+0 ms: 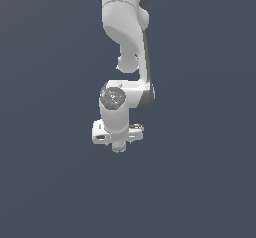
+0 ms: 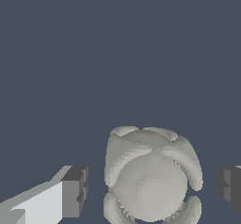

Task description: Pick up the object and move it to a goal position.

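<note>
the pincer (image 2: 150, 188) hangs wide open around the object (image 2: 150, 176) — a dark pad (image 2: 75, 192) stands clear on either flank of the pale lump, neither touching it. seen from outside, the object (image 1: 118, 147) peeks below the arm's white hand. the squeeze, lift and carry to the goal all appear still ahead — no goal marker shows.
</note>
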Available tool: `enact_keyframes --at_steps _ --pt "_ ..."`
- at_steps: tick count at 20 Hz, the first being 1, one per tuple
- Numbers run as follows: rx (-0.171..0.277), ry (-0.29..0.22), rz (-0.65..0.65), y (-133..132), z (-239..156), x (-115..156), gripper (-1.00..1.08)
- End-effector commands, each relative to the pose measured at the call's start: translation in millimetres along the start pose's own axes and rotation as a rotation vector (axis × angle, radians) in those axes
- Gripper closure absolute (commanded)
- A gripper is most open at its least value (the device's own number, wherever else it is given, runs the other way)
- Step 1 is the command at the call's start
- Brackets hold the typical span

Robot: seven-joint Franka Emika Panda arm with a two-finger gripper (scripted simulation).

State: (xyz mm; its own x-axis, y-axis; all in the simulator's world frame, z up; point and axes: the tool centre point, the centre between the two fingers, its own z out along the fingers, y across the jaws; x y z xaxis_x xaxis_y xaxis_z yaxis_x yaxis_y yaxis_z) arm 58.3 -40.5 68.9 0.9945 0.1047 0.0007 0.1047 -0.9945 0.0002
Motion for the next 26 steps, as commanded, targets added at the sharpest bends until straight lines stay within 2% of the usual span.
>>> enact_keyframes --at_steps 1,9,10,26 --pt "0.0 -0.001 -0.001 0 14 -1 -0.92" --pt "0.0 -0.001 -0.002 0 29 1 -0.92" --pt "0.0 -0.001 -0.002 0 29 1 1.08" --pt "0.0 -0.001 -0.002 -5 21 -1 1.08"
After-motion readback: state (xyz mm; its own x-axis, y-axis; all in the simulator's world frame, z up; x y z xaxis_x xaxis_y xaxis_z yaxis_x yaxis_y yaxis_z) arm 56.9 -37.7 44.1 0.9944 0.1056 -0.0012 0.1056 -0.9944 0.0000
